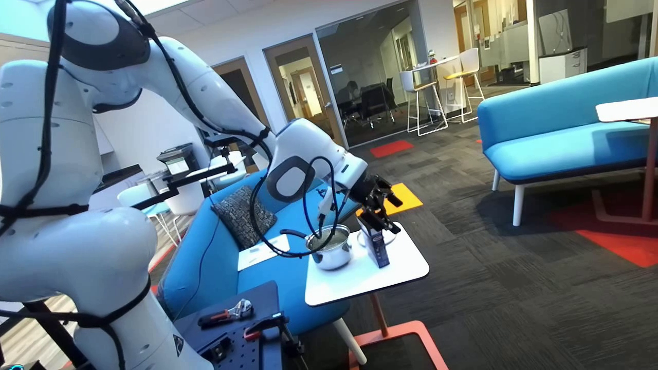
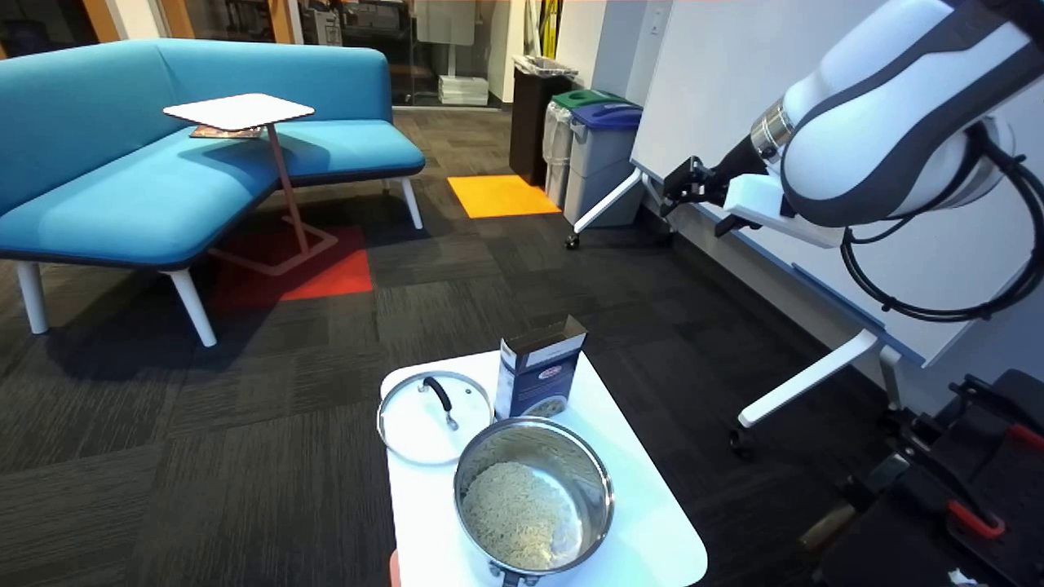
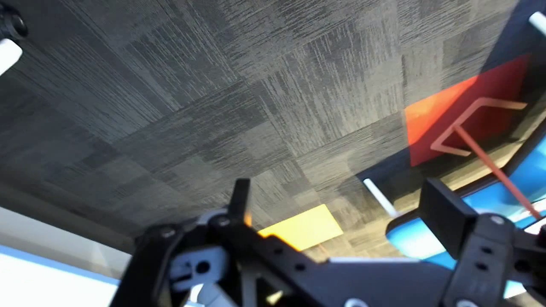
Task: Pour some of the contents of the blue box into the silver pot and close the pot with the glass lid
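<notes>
Empty, wide-spread gripper (image 2: 693, 218), upper right of an exterior view; grain (image 2: 510, 505) in the pot (image 2: 589, 474), bottom centre, suggests pouring's done: grasp the lid (image 2: 426, 422) next.

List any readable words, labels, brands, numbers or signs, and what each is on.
None legible.
Blue box: red oval logo and other print, too small and blurred.
Glass wall: pale sign, too small.
Robot arm: dark label low down, too small.
</notes>
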`<state>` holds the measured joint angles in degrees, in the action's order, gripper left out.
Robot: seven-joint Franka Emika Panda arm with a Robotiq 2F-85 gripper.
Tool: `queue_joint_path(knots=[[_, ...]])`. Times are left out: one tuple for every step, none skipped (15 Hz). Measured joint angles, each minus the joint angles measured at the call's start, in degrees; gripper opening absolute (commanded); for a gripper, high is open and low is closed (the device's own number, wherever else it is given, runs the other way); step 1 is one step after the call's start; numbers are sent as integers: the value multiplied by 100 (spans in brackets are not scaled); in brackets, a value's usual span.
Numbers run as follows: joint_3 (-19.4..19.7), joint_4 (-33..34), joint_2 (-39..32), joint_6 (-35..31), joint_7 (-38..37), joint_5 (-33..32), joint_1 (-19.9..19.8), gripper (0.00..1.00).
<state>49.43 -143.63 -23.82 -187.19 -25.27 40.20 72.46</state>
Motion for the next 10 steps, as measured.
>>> queue_joint_path(knots=[[192, 72, -4, 109, 82, -112, 252, 100], [378, 152, -17, 227, 124, -178, 499, 100], [581, 230, -59, 377, 118, -181, 753, 100], [758, 301, -121, 500, 110, -181, 965, 100], [850, 347, -182, 557, 100, -180, 1082, 100], [869, 368, -233, 562, 88, -180, 1117, 100], [873, 370, -272, 562, 82, -180, 1117, 100], [879, 370, -300, 562, 82, -180, 1117, 100], [880, 370, -317, 562, 89, -180, 1112, 100], [848, 387, -308, 561, 144, -202, 1084, 100]])
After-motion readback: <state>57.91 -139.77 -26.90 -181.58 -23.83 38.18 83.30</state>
